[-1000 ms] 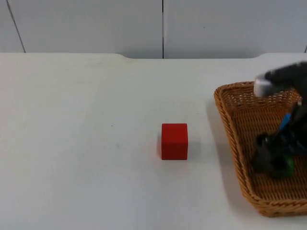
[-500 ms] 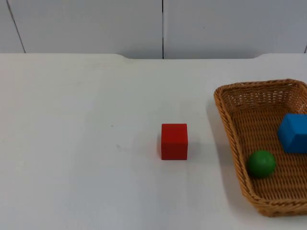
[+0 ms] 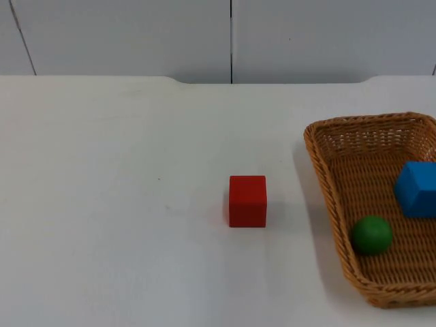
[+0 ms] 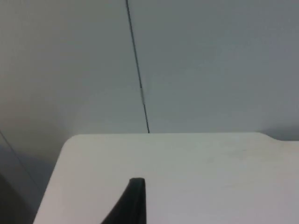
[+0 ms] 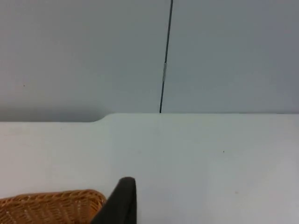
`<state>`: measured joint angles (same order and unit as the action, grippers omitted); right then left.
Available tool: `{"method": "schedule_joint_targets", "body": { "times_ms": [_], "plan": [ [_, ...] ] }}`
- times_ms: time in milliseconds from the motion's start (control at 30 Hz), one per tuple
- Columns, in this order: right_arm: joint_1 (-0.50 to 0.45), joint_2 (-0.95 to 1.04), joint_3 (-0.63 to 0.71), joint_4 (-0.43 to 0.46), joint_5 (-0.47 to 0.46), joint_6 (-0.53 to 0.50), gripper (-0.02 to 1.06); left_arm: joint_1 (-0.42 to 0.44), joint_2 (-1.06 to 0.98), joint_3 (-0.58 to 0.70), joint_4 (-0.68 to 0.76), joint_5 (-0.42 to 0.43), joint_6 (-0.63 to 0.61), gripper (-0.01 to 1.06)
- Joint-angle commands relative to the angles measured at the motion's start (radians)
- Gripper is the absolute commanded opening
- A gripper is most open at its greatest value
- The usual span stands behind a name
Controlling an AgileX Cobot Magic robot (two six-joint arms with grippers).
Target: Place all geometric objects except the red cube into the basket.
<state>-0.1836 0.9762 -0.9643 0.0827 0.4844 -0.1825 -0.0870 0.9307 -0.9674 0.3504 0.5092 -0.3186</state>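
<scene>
A: Starting at the grippers. The left gripper (image 4: pixel 133 203) hangs above the table's far left corner, aimed at the grey wall (image 4: pixel 210 65). One black fingertip is all I get, so whether it's parted or closed I cannot tell. It looks parked, waiting.

B: And the right gripper (image 5: pixel 119 200)?

A: Same story: one fingertip, so I can't tell its state. It's up high, looking over the far rim of the basket (image 5: pixel 51 205) toward the wall. It holds nothing that I can see.

B: Moving out to the table (image 3: pixel 122 204), what's down there?

A: From the top, the wicker basket (image 3: pixel 325 174) sits at the right edge. Inside it, the green ball (image 3: pixel 371 235) rests against the left wall near the front, probably because it rolled there. The blue block (image 3: pixel 417 189) lies flat on the floor behind it, slightly right, apart from the ball.

B: And the red cube (image 3: pixel 247 200)?

A: Out on the bare table, middle of the scene, well left of the basket, squarely on one face. That's where the task wants it: left alone.

B: So how far along are we?

A: My read is that it's finished. Every shape except the cube is in the basket, and both arms sit clear of the work.
</scene>
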Motion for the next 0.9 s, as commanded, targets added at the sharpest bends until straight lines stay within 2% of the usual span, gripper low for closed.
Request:
{"method": "schedule_joint_targets", "body": {
  "times_ms": [0,133,233,467,667,867],
  "plan": [
    [-0.002,-0.004,0.001,0.000,-0.023,-0.013,1.04,-0.005,0.003,0.005,0.064,-0.025,-0.061,0.98],
    [-0.002,-0.016,0.001,0.016,0.051,-0.013,1.04,-0.005,0.001,0.005,0.109,-0.027,-0.109,0.98],
    [-0.002,-0.043,0.002,0.033,0.116,-0.010,1.04,-0.005,-0.007,0.005,0.109,-0.029,-0.088,0.98],
    [-0.002,-0.205,0.002,0.027,0.078,-0.010,1.04,-0.005,-0.086,0.005,0.036,-0.079,-0.039,0.98],
    [-0.002,-0.445,0.002,0.031,0.146,-0.010,1.04,-0.007,-0.253,0.005,0.022,0.009,0.002,0.98],
    [-0.002,-0.717,0.002,0.024,0.167,-0.010,1.04,-0.007,-0.542,0.005,-0.093,0.100,0.204,0.98]
  ]
}}
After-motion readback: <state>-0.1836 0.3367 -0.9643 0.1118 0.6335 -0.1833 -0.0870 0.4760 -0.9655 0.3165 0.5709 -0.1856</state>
